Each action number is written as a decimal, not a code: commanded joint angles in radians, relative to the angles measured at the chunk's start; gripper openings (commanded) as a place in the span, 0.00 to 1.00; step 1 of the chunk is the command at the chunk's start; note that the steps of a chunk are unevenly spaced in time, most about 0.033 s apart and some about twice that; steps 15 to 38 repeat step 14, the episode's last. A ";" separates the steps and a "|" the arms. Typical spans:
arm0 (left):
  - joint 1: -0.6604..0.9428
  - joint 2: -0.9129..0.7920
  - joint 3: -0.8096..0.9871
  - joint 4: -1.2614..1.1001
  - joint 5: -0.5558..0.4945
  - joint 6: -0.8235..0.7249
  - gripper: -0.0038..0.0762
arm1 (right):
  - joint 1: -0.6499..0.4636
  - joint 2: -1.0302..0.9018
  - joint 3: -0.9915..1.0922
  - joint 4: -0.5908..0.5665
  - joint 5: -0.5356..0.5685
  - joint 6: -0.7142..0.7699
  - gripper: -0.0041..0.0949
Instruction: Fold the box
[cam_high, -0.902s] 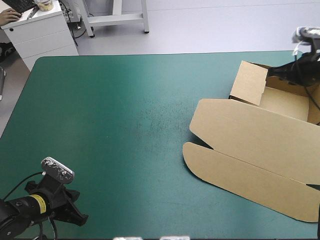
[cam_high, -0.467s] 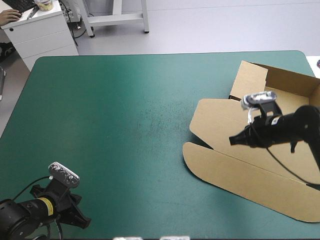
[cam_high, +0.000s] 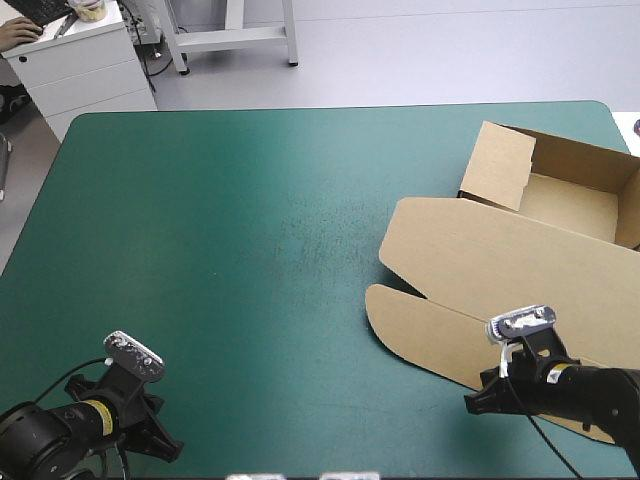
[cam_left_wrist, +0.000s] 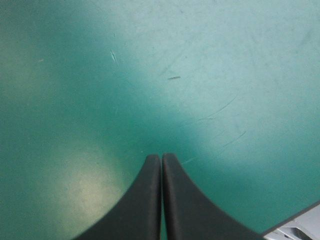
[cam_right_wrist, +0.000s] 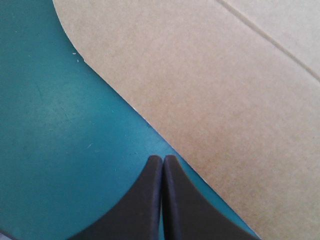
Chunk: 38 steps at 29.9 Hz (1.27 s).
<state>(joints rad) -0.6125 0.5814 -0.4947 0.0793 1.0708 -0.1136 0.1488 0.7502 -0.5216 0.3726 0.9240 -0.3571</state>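
High view: left gripper (cam_high: 165, 440) sits well apart from the box (cam_high: 500, 270), off to its left over bare teal-green cover (cam_high: 250, 220); fingers pressed together, empty. Right gripper (cam_high: 472, 402) is at the box's near rounded flap edge, fingers likewise together, gripping nothing. Box lies by the table's right edge: tray walls raised at its far end, lid and flap flat. Judged partly done.

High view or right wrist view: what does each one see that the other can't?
Only the high view shows the raised walls of the box and the left gripper. Only the right wrist view shows up close that the right gripper is shut, right at the board's edge. Both show the flat brown board on the teal-green cover.
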 joint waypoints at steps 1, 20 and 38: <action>-0.006 0.005 -0.024 0.008 -0.026 -0.006 0.04 | 0.002 -0.070 0.032 0.025 -0.084 -0.013 0.02; -0.006 0.005 -0.024 0.008 -0.020 -0.006 0.04 | 0.002 -0.178 0.033 0.024 -0.092 -0.005 0.02; -0.006 0.005 -0.024 0.008 -0.020 -0.006 0.04 | 0.002 -0.178 0.033 0.024 -0.092 -0.005 0.02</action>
